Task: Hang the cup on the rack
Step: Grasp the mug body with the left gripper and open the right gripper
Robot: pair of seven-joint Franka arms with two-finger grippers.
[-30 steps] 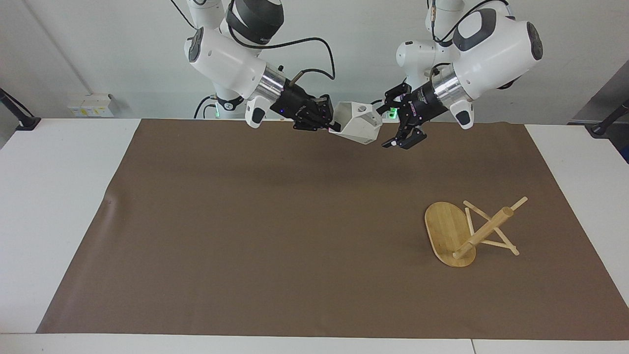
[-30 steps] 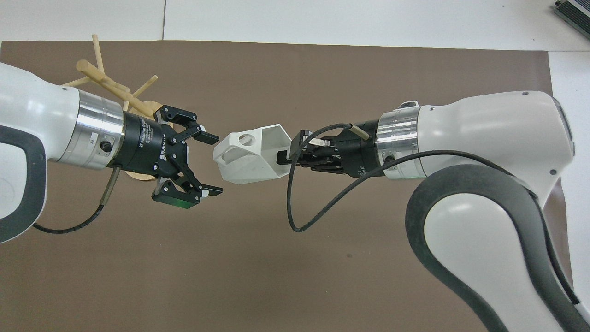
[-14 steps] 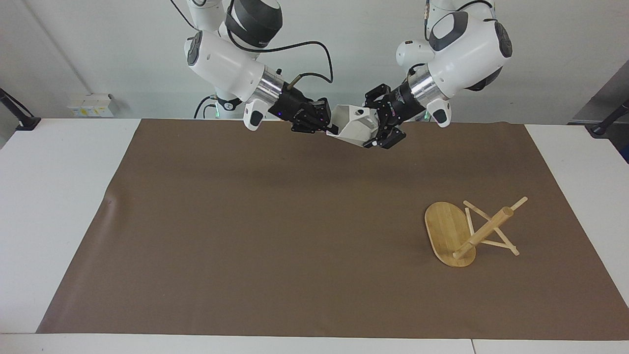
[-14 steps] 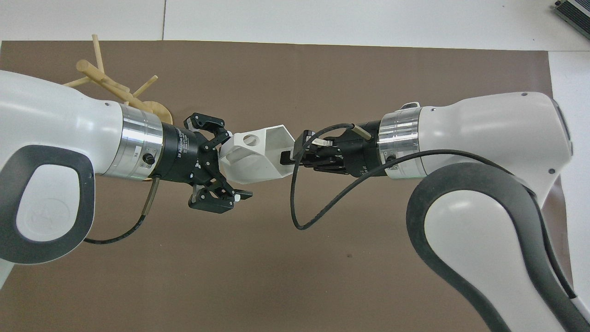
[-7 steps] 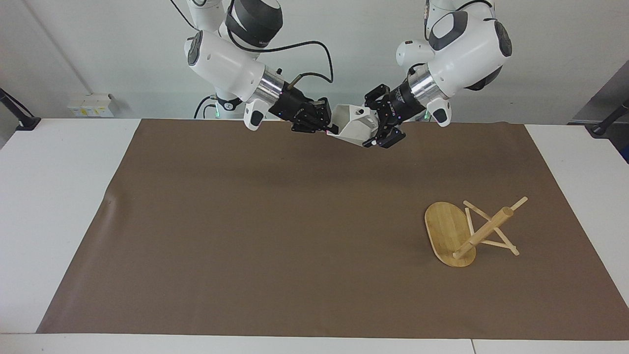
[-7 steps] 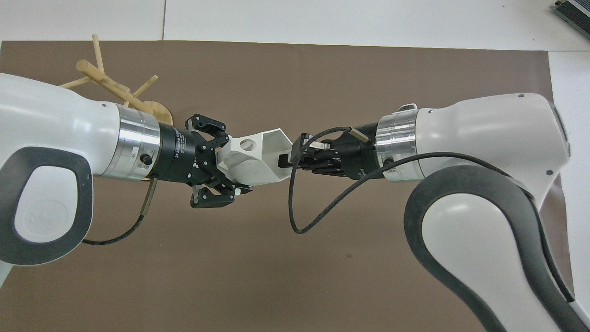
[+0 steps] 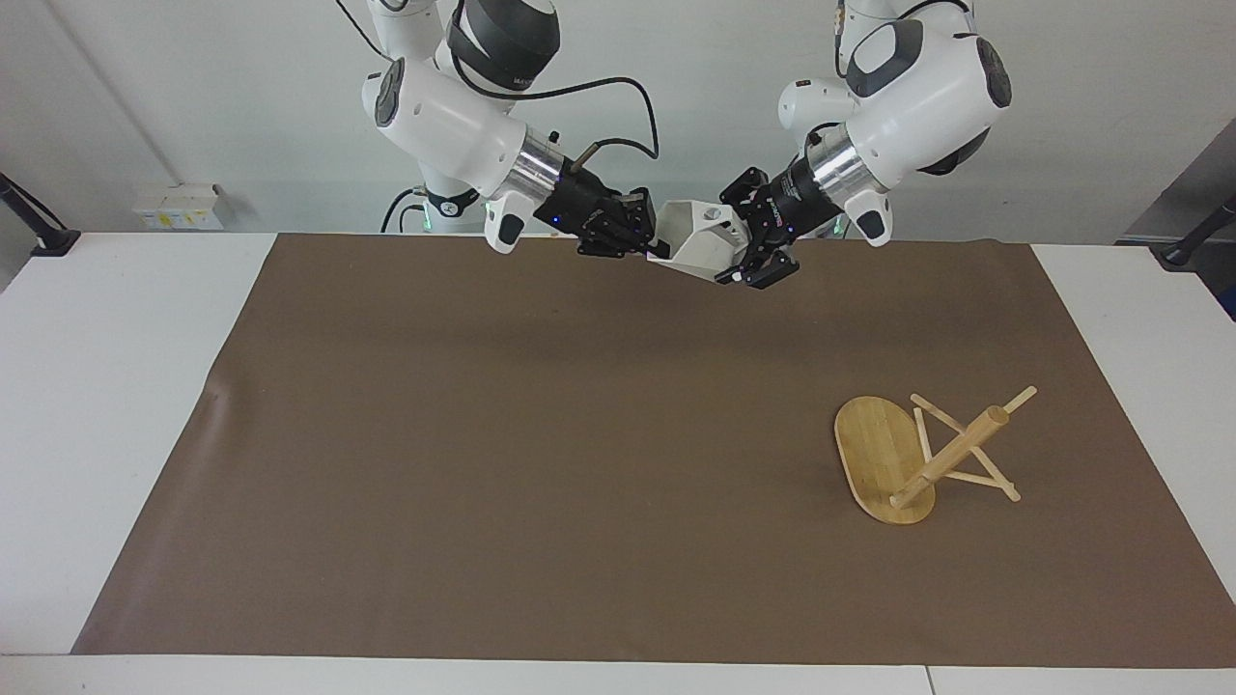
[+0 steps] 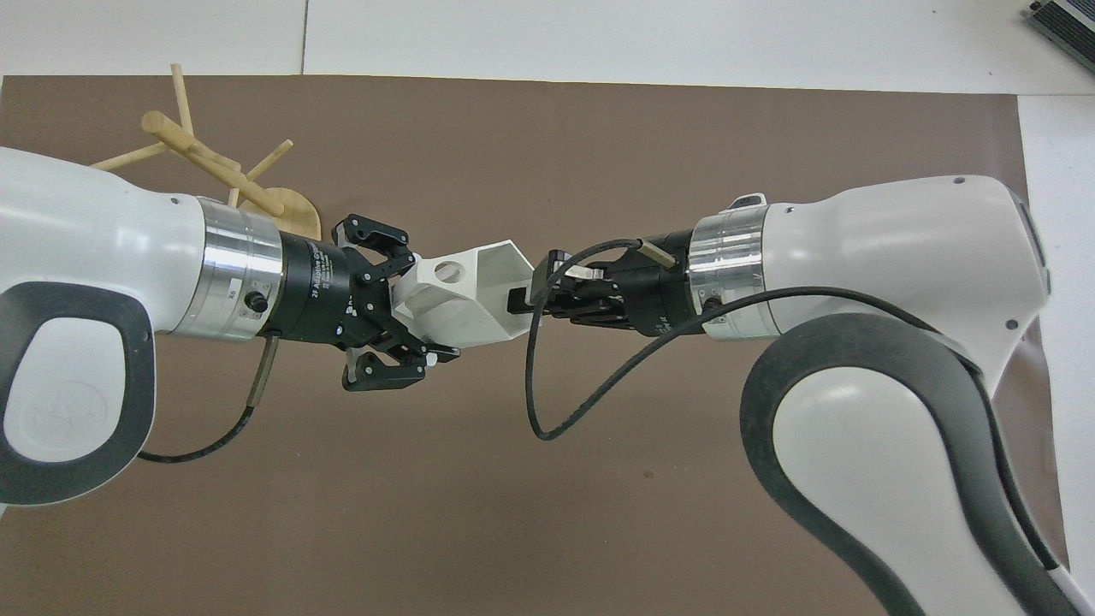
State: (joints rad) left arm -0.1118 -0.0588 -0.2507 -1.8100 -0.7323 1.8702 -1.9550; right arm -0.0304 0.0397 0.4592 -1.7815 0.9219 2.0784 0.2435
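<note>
Up in the air, well apart from the upright bamboo mug rack (image 7: 912, 454), both claws grasp the white cup (image 7: 703, 241): the left gripper (image 7: 745, 253) squeezes its end with the round hole, the right gripper (image 7: 649, 239) its rim.

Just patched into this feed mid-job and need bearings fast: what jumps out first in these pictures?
The white cup hangs in the air between the two arms, near the robots' edge of the brown mat, with the left gripper and the right gripper both shut on it from its two ends. Next, the rack stands upright on the mat toward the left arm's end of the table, with nothing hung on it.
</note>
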